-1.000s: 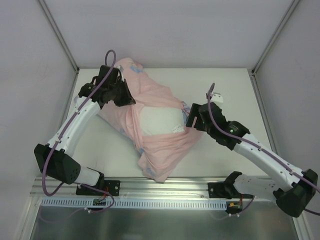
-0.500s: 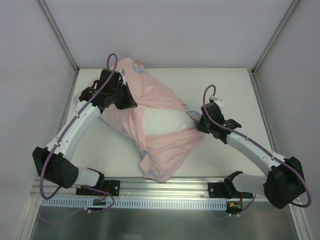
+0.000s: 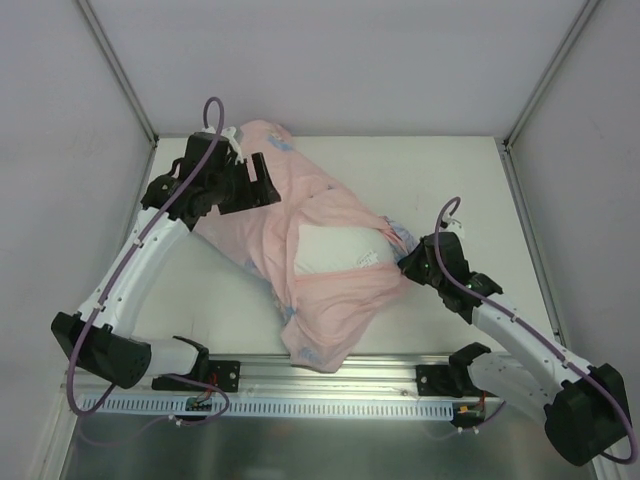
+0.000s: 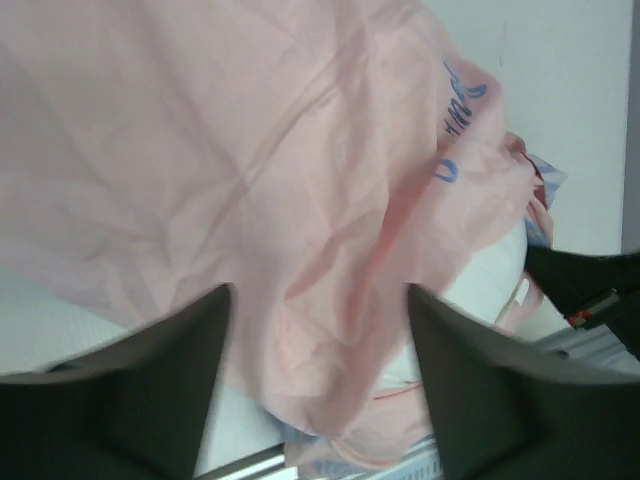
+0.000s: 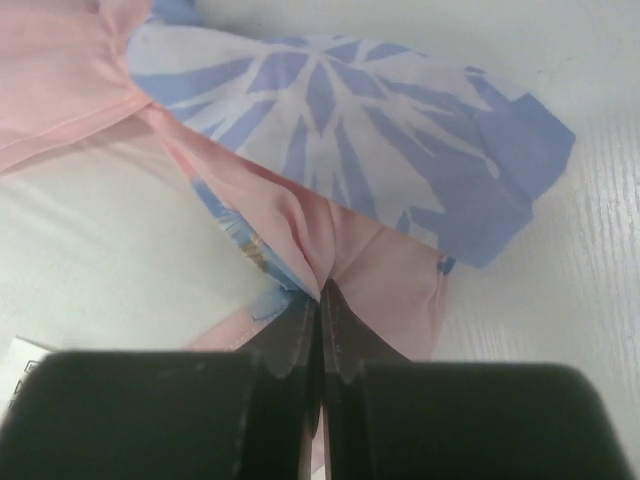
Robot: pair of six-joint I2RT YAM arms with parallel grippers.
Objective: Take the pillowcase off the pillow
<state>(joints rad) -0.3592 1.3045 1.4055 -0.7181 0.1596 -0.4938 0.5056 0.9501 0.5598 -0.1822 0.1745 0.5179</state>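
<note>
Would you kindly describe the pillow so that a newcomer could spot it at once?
On the white table, find the big crumpled pink fabric pillowcase lying diagonally across it. The plump plain white pillow peeks through its opening near the middle, beside the right pincer; it alone is unprinted white amid pink cloth.

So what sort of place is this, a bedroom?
Probably a robot test booth, not a home: white panels in metal framing enclose a white table, and two arms bolted to its near rail handle a pink pillowcase.
</note>
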